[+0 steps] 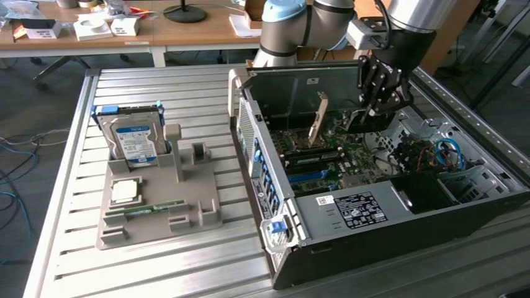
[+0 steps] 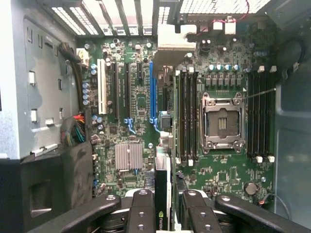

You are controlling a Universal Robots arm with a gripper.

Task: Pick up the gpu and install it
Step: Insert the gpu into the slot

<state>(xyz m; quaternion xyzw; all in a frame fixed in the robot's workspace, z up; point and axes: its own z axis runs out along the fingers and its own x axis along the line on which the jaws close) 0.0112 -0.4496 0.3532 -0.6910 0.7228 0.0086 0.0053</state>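
Gripping fingers: I am watching the black gripper [image 1: 377, 110] reaching down into the open computer case, and its two fingers [image 2: 141, 209] are clamping the gpu between them, one pad on each face.
Gpu: the gpu [image 2: 162, 187], a thin flat dark expansion card, is hanging on edge below the fingers and inside the case, over the motherboard.
Bracket: its pale metal bracket [image 1: 317, 121] is sitting at the end away from the fingers, toward the exterior view's left of the gripper and leaning slightly.
Line-up: in the wrist view the card's edge is running just beside the long blue expansion slot [image 2: 151, 87], between it and the bank of black memory slots [image 2: 187, 116].
Seating: I am not managing to tell whether the card's lower edge is touching any slot.
Motherboard: the green motherboard [image 2: 141, 104] is showing a silver processor socket [image 2: 221, 121] beyond the memory slots.
Case: the dark grey open tower case [image 1: 356, 211] is lying on its side on the slatted metal table [image 1: 166, 267].
Tray: a grey moulded parts tray [image 1: 198, 208] is lying at the exterior view's left of the case, well apart from the gripper.
Tray contents: a boxy hard drive with a blue-white label [image 1: 134, 139] is standing upright in it, and a small green memory stick [image 1: 153, 209] is lying flat.
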